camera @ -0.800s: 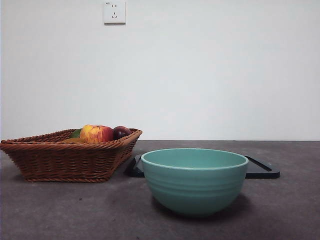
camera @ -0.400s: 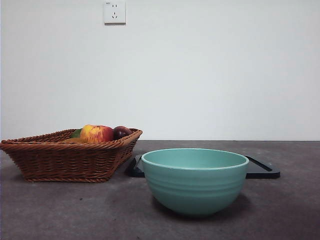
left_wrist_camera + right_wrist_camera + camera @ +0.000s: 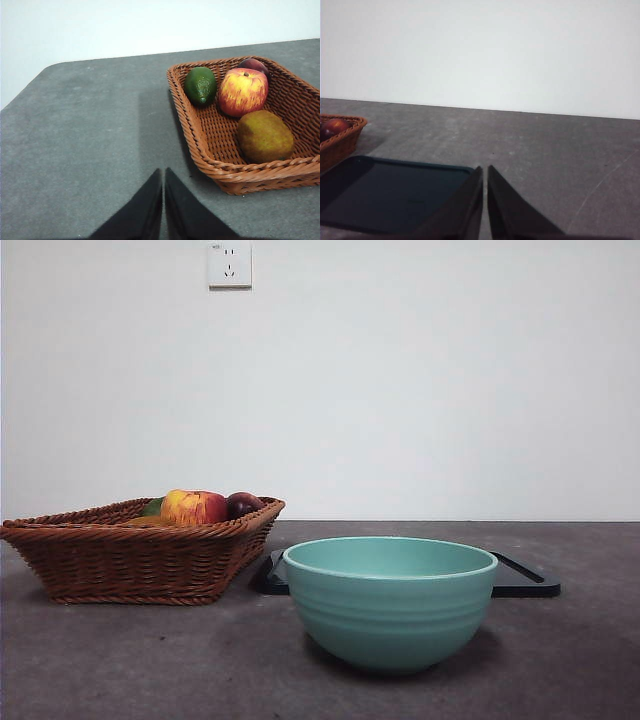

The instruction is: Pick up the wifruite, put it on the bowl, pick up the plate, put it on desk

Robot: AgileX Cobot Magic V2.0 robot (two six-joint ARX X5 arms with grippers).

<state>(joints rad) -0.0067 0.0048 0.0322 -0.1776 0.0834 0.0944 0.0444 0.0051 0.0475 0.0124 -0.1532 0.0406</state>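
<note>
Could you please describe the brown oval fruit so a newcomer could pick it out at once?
Find the brown wicker basket on the dark grey tabletop. The dull brown oval fruit lies inside, beside the red-yellow apple; it alone is matte brown, unlike the green avocado.

In the front view the bowl (image 3: 389,602) is hiding the middle of the dark plate (image 3: 520,580). The basket (image 3: 130,560) wall is hiding the lower part of the brown wifruite (image 3: 265,136) there. The picture's edge is cutting off the plate in the right wrist view.
</note>
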